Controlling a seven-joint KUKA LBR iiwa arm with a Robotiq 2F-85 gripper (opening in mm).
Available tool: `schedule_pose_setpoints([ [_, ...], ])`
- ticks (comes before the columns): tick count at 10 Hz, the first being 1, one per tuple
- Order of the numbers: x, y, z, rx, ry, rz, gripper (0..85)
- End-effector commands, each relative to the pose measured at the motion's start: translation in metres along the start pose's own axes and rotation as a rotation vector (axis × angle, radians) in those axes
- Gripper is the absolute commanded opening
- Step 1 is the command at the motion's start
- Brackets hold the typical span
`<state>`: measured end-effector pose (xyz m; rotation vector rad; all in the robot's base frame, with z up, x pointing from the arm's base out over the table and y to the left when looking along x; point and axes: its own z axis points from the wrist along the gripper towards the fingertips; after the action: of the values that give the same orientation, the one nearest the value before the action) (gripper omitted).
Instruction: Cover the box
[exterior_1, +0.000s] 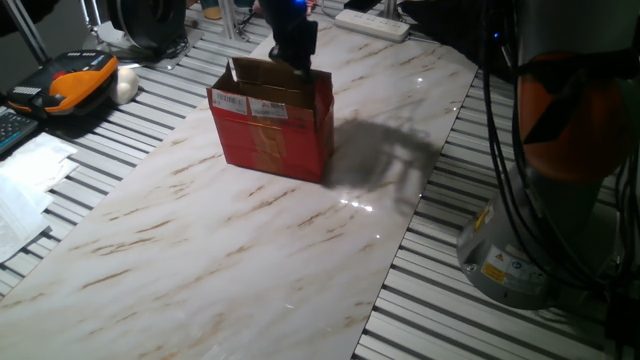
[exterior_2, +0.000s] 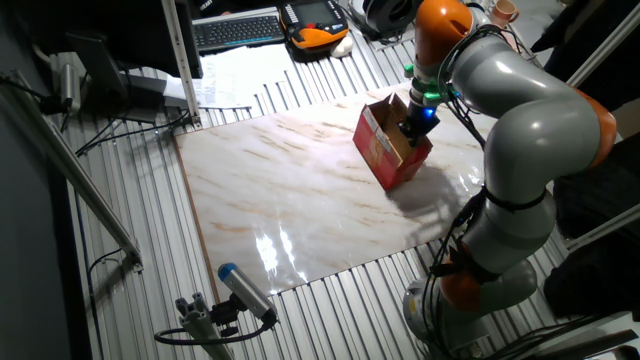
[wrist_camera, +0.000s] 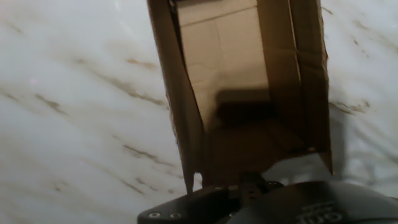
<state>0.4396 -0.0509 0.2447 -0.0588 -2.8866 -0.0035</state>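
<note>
The red box (exterior_1: 270, 135) stands upright on the marble board (exterior_1: 200, 250), with its top open and its brown flaps raised. It has white labels near the top edge. It also shows in the other fixed view (exterior_2: 383, 152). My gripper (exterior_1: 298, 60) hangs at the box's far rim, by the back flap, and it shows in the other fixed view (exterior_2: 414, 128) too. The hand view looks down into the box's brown inside (wrist_camera: 236, 74). Only the dark hand body shows at the bottom of that view. The fingertips are not clear in any view.
A white power strip (exterior_1: 372, 24) lies beyond the board. An orange-and-black device (exterior_1: 75, 85) and papers (exterior_1: 25, 180) sit at the left. The arm's base (exterior_1: 520, 250) stands at the right. A keyboard (exterior_2: 238, 30) and a blue-tipped tool (exterior_2: 240, 290) lie off the board.
</note>
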Motion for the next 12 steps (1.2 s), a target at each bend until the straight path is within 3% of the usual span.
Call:
schedule_pose_setpoints([
  [1, 0.003, -0.003, 0.001, 0.005, -0.001, -0.006, 0.0],
  [3, 0.007, -0.014, 0.011, 0.0, -0.017, -0.026, 0.0],
  [7, 0.005, -0.017, 0.026, 0.011, -0.048, -0.031, 0.0],
  [12, -0.032, -0.016, 0.051, -0.011, -0.1, -0.042, 0.0],
])
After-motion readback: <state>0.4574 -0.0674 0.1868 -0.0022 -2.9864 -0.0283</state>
